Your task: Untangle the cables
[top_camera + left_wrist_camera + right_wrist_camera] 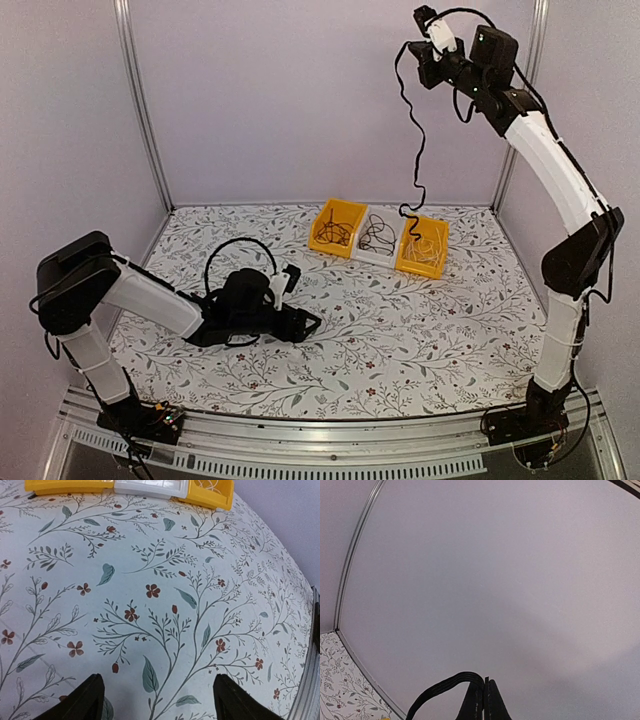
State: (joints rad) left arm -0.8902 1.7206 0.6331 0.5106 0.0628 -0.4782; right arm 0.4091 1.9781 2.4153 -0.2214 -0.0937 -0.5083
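High up at the back right, close to the wall: right gripper, fingers pressed together on a thin black cable. In the right wrist view, the same closed fingers, with the flat black cable clamped between them and curving off to the left. From there hanging in loose bends down to a row of three bins, lower end inside the right yellow bin. More wires inside the bins: a dark tangle in the left yellow bin, thin dark wires in the white one, pale wires in the right yellow one. Low over the flowered table, well in front of the bins: left gripper, fingers wide apart, only the printed cloth visible between them.
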